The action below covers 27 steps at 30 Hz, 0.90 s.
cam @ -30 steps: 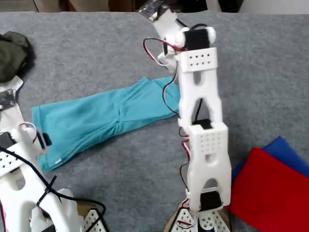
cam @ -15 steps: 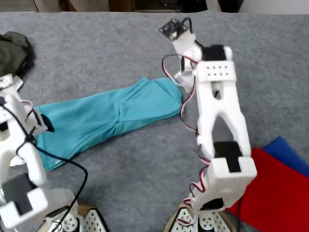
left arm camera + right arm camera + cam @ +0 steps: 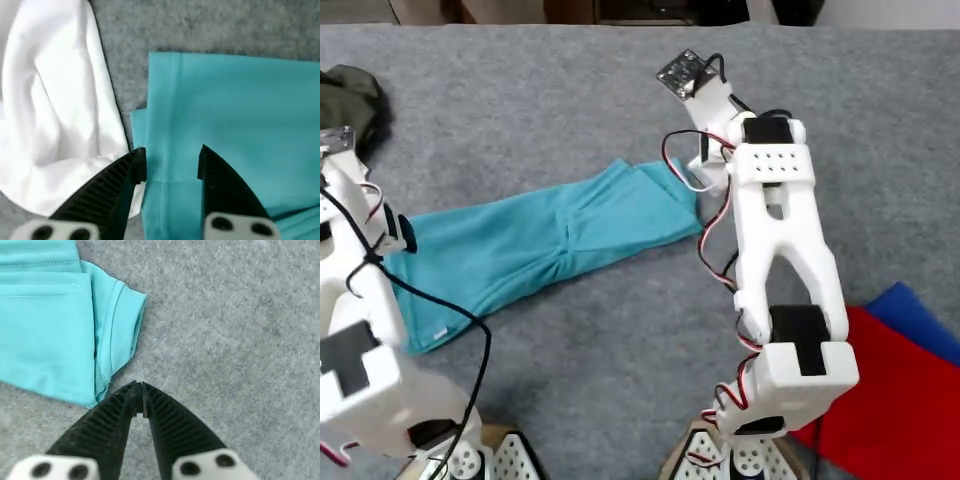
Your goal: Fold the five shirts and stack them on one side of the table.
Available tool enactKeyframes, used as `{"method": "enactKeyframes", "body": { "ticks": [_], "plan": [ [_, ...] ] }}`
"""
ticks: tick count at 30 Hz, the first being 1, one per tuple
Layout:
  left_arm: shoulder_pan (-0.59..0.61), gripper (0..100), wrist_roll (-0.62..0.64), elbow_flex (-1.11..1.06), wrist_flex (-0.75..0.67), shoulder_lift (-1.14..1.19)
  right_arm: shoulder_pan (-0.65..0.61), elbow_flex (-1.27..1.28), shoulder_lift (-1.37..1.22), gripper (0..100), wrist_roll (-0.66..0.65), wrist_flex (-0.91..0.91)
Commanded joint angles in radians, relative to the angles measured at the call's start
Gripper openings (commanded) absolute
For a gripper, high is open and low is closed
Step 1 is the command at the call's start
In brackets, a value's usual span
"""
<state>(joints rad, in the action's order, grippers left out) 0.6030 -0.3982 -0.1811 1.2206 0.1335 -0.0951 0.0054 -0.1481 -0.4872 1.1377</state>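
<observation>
A teal shirt (image 3: 540, 245), folded into a long strip, lies slantwise across the middle of the grey table. My left gripper (image 3: 170, 162) hangs open over its left end, one finger on each side of the hem (image 3: 165, 125), close to a white shirt (image 3: 50, 100). In the high view the left gripper (image 3: 398, 235) is at that same end. My right gripper (image 3: 141, 392) is shut and holds nothing, its tips above bare table just off the sleeve corner (image 3: 117, 325). It stands at the strip's right end (image 3: 698, 178).
A folded red shirt (image 3: 895, 400) lies on a blue one (image 3: 920, 310) at the table's near right. A crumpled dark green shirt (image 3: 345, 110) sits at the far left. Grey table surface (image 3: 520, 110) stretches behind the teal strip.
The right arm has swung right and now sits at the shirt's right edge. The left arm has moved away from the near edge to the shirt's left end.
</observation>
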Motion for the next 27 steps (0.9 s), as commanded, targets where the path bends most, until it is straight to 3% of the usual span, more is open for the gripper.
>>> {"method": "enactKeyframes", "body": {
  "ticks": [1, 10, 16, 27],
  "plan": [
    [0.023, 18, -0.017, 0.106, 0.012, 0.074, 0.015, 0.001, 0.070, 0.5, -0.008, -0.012],
    [0.028, 17, -0.017, 0.115, 0.002, 0.159, 0.015, 0.001, 0.070, 0.5, -0.008, -0.012],
    [0.026, 17, -0.009, 0.023, -0.124, 0.213, 0.013, 0.002, 0.073, 0.5, -0.008, -0.012],
    [0.018, 2, -0.011, 0.015, -0.121, 0.222, 0.013, 0.004, 0.073, 0.5, -0.008, -0.015]
  ]
}}
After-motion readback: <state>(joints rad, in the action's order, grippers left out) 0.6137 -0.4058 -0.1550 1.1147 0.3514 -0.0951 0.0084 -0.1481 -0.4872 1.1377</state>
